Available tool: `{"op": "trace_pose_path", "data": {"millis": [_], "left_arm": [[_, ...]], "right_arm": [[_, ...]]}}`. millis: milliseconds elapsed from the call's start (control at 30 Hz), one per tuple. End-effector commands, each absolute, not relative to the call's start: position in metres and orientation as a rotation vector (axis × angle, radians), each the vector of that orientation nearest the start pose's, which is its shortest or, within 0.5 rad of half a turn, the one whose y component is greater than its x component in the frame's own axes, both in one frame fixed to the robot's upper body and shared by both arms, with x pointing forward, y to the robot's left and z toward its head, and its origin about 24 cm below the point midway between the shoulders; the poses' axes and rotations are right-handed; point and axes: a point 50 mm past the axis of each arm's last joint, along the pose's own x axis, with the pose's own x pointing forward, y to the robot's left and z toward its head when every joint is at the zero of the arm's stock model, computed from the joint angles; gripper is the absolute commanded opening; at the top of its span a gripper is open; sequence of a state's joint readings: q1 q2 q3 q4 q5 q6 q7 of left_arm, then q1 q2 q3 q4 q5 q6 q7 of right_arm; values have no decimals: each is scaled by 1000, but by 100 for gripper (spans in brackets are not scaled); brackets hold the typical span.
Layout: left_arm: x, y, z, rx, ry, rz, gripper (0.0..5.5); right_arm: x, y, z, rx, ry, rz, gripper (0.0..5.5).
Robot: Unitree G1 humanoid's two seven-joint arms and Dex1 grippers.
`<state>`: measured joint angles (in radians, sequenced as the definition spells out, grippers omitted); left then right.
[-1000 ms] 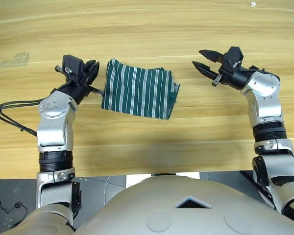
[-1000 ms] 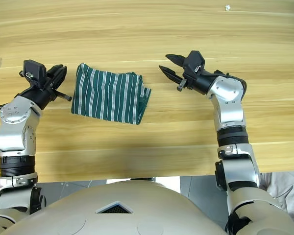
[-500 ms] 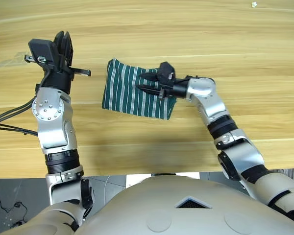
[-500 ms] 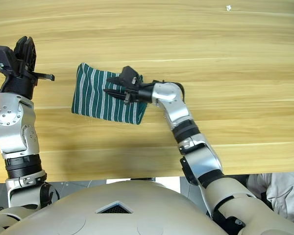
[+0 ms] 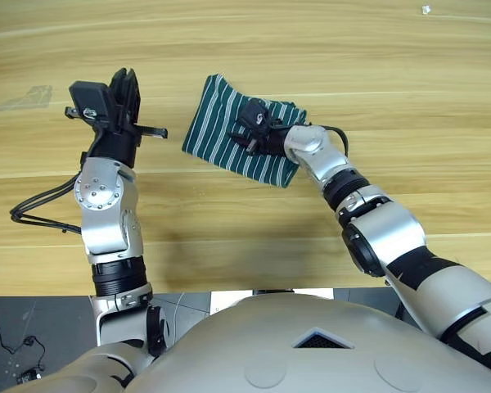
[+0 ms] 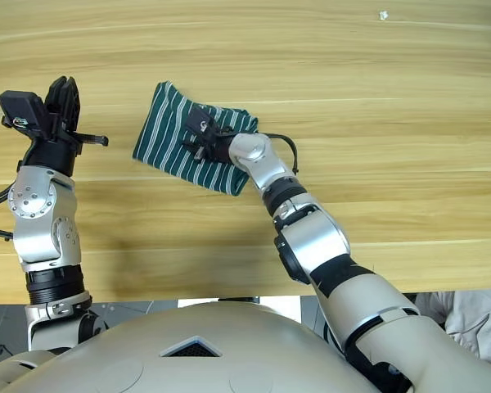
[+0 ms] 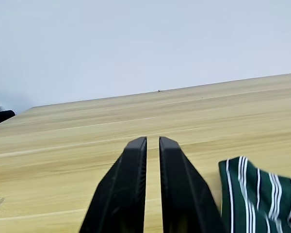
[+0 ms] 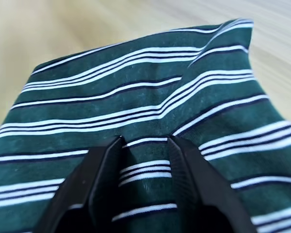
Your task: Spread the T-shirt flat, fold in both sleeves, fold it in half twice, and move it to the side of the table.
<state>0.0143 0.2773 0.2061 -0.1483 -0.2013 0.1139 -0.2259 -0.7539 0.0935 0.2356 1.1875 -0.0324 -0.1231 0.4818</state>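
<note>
A plain pale wall [image 7: 145, 43] rises beyond the far edge of the light wood-grain bench [image 5: 311, 49]; dark grey floor tiles [image 5: 33, 327] lie below its near edge.

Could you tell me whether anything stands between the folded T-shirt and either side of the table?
Toward the robot's right, nothing visible: bare table. Toward its left, the left gripper is held level above the table beside the T-shirt, apart from it, and might block a slide that way. The right gripper rests on the T-shirt.
</note>
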Motion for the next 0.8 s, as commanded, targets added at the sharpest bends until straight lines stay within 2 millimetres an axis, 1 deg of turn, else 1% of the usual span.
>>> {"op": "trace_pose_path", "data": {"millis": [33, 100, 133, 200, 233, 300, 367, 433, 500, 533, 600, 633, 667, 700, 767, 800], "left_arm": [[240, 228, 81, 96, -39, -66, 46], [236, 227, 80, 95, -37, -61, 46], [234, 227, 80, 90, -38, -58, 46], [230, 223, 79, 87, -39, -59, 46], [230, 219, 77, 87, -34, -67, 46], [228, 213, 74, 86, -24, -80, 46], [226, 211, 73, 79, -26, -82, 46], [225, 210, 76, 94, -46, -75, 46], [226, 210, 76, 90, -49, -71, 46], [226, 210, 75, 85, -46, -71, 46], [228, 208, 73, 79, -45, -75, 46], [229, 207, 73, 75, -46, -77, 46], [230, 206, 73, 73, -52, -80, 46], [231, 205, 73, 71, -59, -82, 46], [234, 203, 78, 75, -99, -80, 46], [235, 202, 80, 78, -125, -74, 46]], "right_arm": [[319, -102, -30, -14, 501, 481, 173], [311, -134, -33, 42, 472, 322, 173], [307, -146, -32, 67, 450, 248, 173], [299, -168, -23, 133, 392, 94, 173], [293, -176, -19, 163, 367, 24, 173], [276, -186, -14, 201, 345, -101, 173], [258, -190, -14, 230, 360, -180, 173], [242, -194, -16, 223, 377, -218, 173], [236, -196, -14, 210, 369, -228, 173], [239, -194, -9, 194, 337, -206, 173], [256, -192, 15, 162, 178, -143, 173], [266, -191, 29, 140, 88, -114, 173], [277, -191, 48, 116, -18, -83, 173], [284, -191, 62, 92, -102, -58, 173], [293, -187, 94, 30, -312, 7, 173], [294, -183, 105, 9, -394, 36, 173]]}}
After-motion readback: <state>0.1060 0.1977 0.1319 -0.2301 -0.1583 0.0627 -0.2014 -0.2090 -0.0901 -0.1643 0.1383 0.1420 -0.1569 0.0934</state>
